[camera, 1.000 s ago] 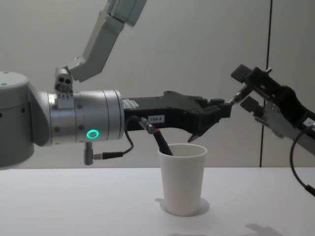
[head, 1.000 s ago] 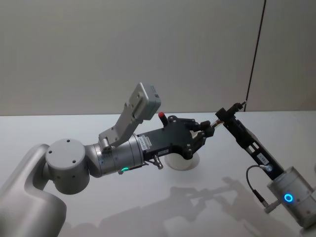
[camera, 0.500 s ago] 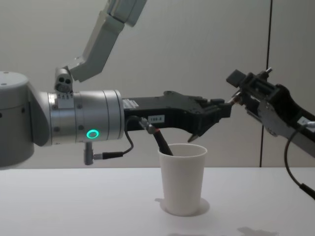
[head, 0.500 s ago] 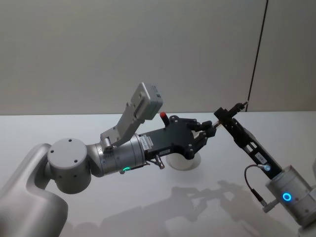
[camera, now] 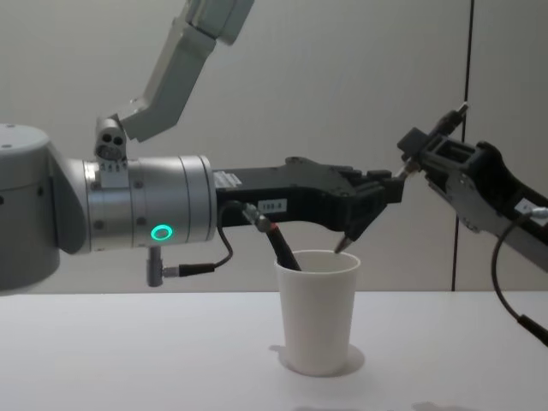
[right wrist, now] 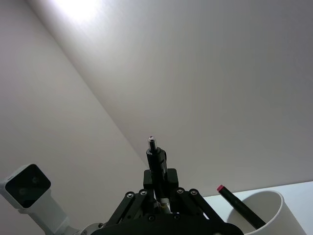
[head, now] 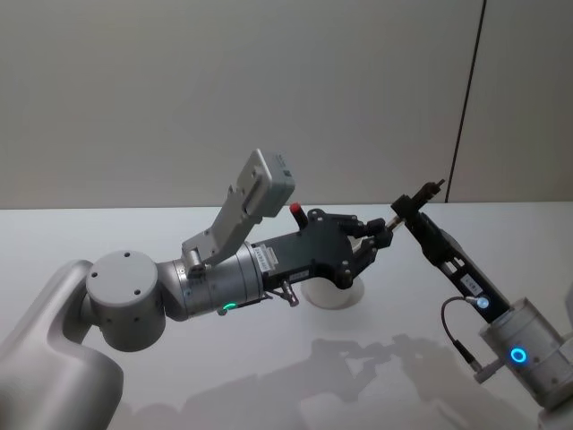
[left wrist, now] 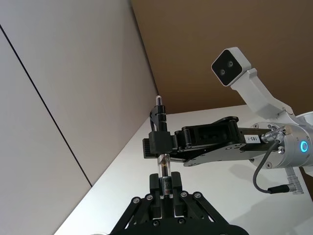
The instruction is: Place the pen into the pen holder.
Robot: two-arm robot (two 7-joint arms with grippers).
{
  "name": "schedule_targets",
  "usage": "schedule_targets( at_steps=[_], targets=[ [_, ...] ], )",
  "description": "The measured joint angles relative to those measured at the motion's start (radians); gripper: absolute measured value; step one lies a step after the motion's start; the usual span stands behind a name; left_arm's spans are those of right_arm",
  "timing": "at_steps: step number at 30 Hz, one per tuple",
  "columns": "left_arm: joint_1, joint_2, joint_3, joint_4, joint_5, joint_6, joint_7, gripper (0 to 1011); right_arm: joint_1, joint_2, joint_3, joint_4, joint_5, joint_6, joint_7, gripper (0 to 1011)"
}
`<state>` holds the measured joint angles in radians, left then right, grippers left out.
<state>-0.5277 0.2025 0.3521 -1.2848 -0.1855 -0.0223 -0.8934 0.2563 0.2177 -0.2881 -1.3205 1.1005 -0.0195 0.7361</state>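
Observation:
A slim dark pen (camera: pixel 402 171) hangs in the air between my two grippers, tilted, above and to the right of the pen holder (camera: pixel 317 317), a white paper cup on the table. My left gripper (camera: pixel 390 188) reaches over the cup and is shut on the pen's lower end (left wrist: pixel 165 178). My right gripper (camera: pixel 419 150) comes in from the right and is shut on the pen farther up (left wrist: pixel 159 142), with the tip (camera: pixel 460 110) poking out beyond it. The right wrist view shows the pen (right wrist: pixel 153 152) standing past my fingers.
A second dark pen with a red end (right wrist: pixel 230 198) leans inside the cup (right wrist: pixel 269 215). The white table (camera: pixel 128 360) is bare around the cup. The left wrist camera housing (head: pixel 260 193) juts above the left arm.
The right gripper has come in toward the left gripper, turned, and shut its spread fingers on the pen. The left arm has stayed still.

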Motion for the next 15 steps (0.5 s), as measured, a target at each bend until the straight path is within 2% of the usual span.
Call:
schedule_targets(
  at_steps=[15],
  targets=[
    [0.0,0.0,0.0,-0.001,0.001,0.0,0.0,142,0.002,0.005,0.0,-0.005,0.003,-0.012,0.001,151]
  ],
)
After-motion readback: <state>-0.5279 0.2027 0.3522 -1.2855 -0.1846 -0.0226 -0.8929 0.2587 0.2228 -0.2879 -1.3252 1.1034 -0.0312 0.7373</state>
